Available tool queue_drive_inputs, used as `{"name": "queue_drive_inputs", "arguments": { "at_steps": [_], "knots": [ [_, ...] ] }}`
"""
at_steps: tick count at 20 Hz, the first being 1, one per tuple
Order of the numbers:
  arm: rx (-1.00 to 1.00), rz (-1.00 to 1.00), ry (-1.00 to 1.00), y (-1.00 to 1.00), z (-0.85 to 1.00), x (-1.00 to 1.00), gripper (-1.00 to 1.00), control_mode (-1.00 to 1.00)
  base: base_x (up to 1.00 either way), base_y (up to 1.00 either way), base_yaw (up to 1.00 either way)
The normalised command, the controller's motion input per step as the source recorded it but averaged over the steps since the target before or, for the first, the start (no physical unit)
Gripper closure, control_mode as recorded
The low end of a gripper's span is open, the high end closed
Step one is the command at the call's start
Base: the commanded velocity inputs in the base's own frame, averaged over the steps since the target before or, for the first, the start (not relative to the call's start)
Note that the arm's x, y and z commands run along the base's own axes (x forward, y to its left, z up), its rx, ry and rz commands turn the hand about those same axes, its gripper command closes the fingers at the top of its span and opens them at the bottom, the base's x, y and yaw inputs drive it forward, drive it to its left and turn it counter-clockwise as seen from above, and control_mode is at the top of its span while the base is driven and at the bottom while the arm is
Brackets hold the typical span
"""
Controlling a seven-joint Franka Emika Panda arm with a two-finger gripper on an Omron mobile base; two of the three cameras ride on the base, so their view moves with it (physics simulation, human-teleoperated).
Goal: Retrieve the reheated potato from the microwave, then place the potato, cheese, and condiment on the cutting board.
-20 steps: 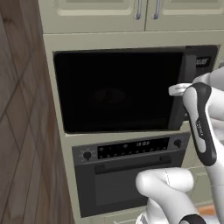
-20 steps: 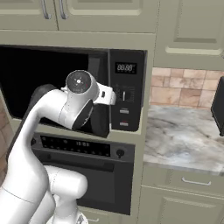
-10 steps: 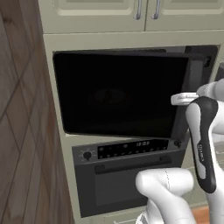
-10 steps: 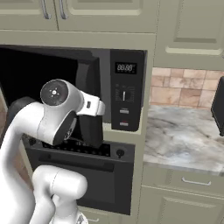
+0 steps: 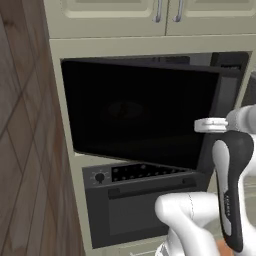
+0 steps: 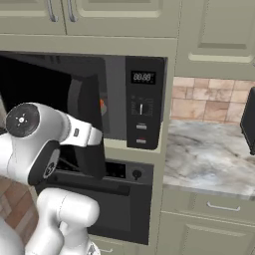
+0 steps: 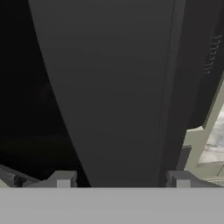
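The microwave (image 6: pixel 124 99) door (image 5: pixel 140 115) stands partly swung out above the knobbed oven (image 5: pixel 140 200), its dark edge directly before the gripper (image 7: pixel 120 179), whose fingers stand apart on either side of that edge. Marble counter (image 6: pixel 209 159) lies to the right.

You cannot see inside the microwave (image 6: pixel 124 94): its partly open dark door (image 5: pixel 140 112) blocks the cavity in the left base view, and in the right base view only a small orange spot shows past the door's edge, too small to identify. The microwave's left side is cut off by the right base view's edge. The gripper (image 7: pixel 122 179) shows only as two finger tips at the hand view's bottom; whether the jaws touch the door is unclear.
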Motion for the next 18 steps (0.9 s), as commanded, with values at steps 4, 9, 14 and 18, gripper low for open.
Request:
{"name": "queue_drive_inputs", "arguments": {
  "at_steps": [4,9,14,18],
  "knots": [
    [0.00,-0.05,-0.04,0.26,0.25,-0.71,1.00,-1.00,0.00,0.00,0.00],
    [0.00,-0.05,-0.02,0.31,0.24,-0.67,1.00,-1.00,0.00,0.00,0.00],
    [0.04,0.00,-0.02,0.30,0.21,-0.64,1.00,-1.00,0.00,0.00,0.00],
    [0.04,0.00,-0.05,0.39,0.12,-0.56,1.00,-1.00,0.00,0.00,0.00]
  ]
}}
